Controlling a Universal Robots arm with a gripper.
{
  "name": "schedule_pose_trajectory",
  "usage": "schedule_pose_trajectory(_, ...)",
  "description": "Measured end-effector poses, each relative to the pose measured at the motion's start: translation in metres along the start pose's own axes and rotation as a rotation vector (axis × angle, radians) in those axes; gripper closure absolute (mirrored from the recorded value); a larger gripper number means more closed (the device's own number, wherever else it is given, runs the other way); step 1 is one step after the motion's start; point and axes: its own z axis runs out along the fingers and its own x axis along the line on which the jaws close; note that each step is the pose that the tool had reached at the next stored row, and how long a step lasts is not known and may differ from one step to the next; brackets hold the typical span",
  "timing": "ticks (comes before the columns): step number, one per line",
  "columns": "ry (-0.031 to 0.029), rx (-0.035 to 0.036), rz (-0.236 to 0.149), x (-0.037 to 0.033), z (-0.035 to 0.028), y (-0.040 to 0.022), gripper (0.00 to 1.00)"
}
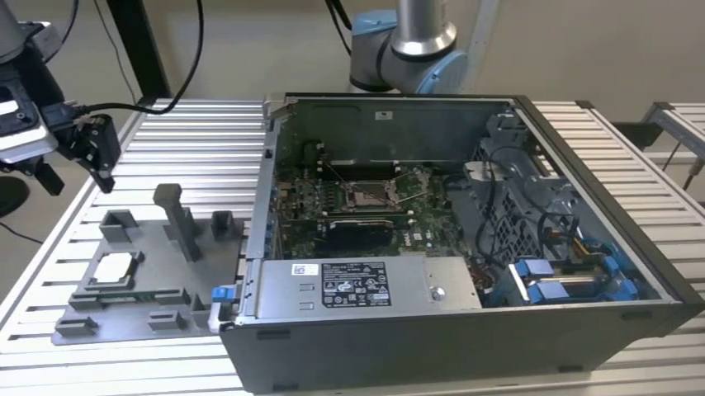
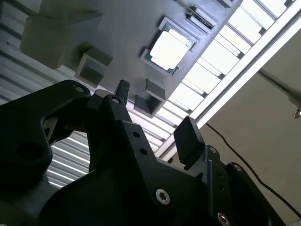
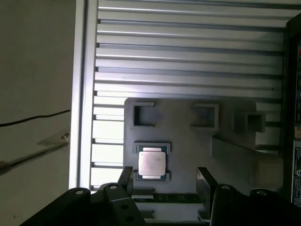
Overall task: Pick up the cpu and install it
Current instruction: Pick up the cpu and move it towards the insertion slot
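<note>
The gripper point(image 3: 164, 182), fingers spread, is hovering over the cpu point(image 3: 151, 163) lying in the grey fixture tray point(image 3: 188, 141).

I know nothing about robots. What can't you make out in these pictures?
First wrist view: the gripper's dark body hides part of the tray near the chip.
Exterior view: the arm's wrist is cut off by the left edge.
Exterior view: the socket in the computer case is too small to tell whether it is empty.
</note>
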Motion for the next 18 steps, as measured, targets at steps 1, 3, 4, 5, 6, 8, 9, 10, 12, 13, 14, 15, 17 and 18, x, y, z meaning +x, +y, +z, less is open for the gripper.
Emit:
schedule_pose_trajectory(1, -0.0001, -0.0001, 0.0, 0.0002, 0.0014, -0.0001, 0.0)
schedule_pose_trajectory(3, -0.0001, 0.0, 0.0, 0.0007, 0.0044, -0.0002, 0.0)
schedule_pose_trajectory(4, -0.0001, -0.0001, 0.0, 0.0011, 0.006, -0.0003, 0.0)
schedule_pose_trajectory(5, -0.0001, 0.0, 0.0, 0.0014, 0.0076, -0.0004, 0.0)
schedule_pose_trajectory(6, -0.0001, 0.0, 0.0, 0.0017, 0.0091, -0.0005, 0.0)
schedule_pose_trajectory(8, 0.0, 0.0001, 0.0, 0.0022, 0.0121, -0.0007, 0.0)
schedule_pose_trajectory(9, -0.0001, 0.0, 0.0, 0.0024, 0.0136, -0.0008, 0.0)
schedule_pose_trajectory(10, -0.0002, -0.0001, 0.0, 0.0027, 0.0151, -0.0009, 0.0)
schedule_pose_trajectory(12, -0.0003, -0.0001, 0.0, 0.0034, 0.0179, -0.001, 0.0)
schedule_pose_trajectory(13, -0.0004, -0.0002, 0.0, 0.0037, 0.0193, -0.0011, 0.0)
schedule_pose_trajectory(14, -0.0005, -0.0002, 0.0, 0.0039, 0.0206, -0.0012, 0.0)
schedule_pose_trajectory(15, -0.0007, -0.0003, 0.0, 0.0042, 0.0219, -0.0012, 0.0)
schedule_pose_trajectory(17, -0.0014, -0.0004, 0.0, 0.0046, 0.0244, -0.0014, 0.0)
schedule_pose_trajectory(18, -0.0016, -0.0004, 0.0, 0.0046, 0.0255, -0.0015, 0.0)
